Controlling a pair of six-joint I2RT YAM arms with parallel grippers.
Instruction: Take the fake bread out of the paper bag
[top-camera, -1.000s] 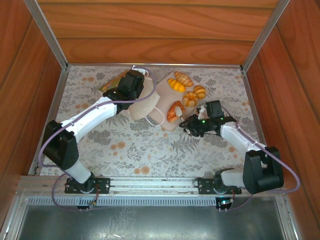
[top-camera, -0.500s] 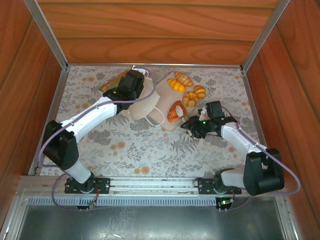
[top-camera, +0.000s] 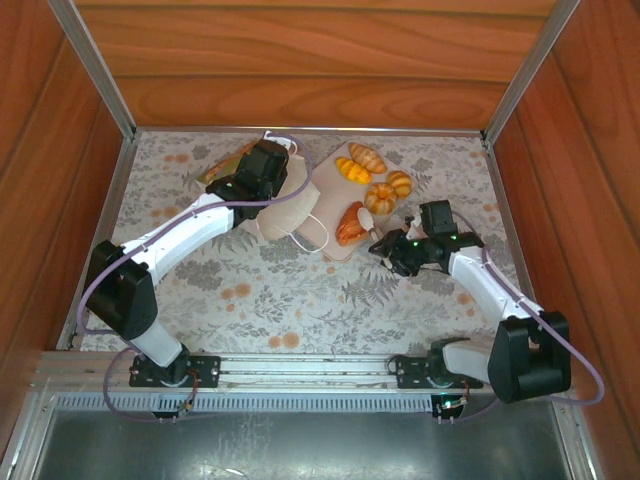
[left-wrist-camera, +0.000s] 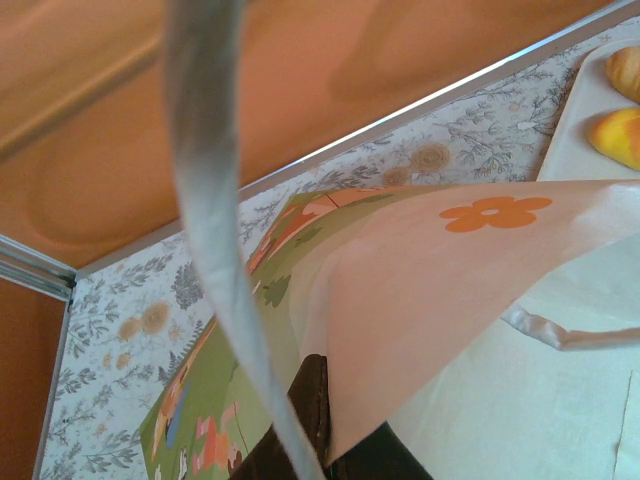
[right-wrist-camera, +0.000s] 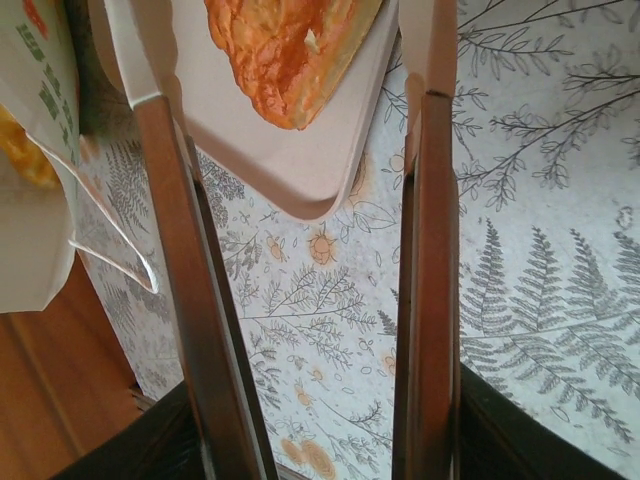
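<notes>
Five pieces of fake bread (top-camera: 388, 190) lie on the pink tray (top-camera: 333, 248), outside the paper bag (top-camera: 285, 205); the bag slumps on the bench (top-camera: 300, 290) just left of the tray; my left pincer (left-wrist-camera: 305, 425) is clamped tight on the bag's paper edge; my right pincer (top-camera: 377, 236) stands partly wide, gripping nothing, over the tray's near corner beside the orange-glazed pastry (right-wrist-camera: 285, 45).
</notes>
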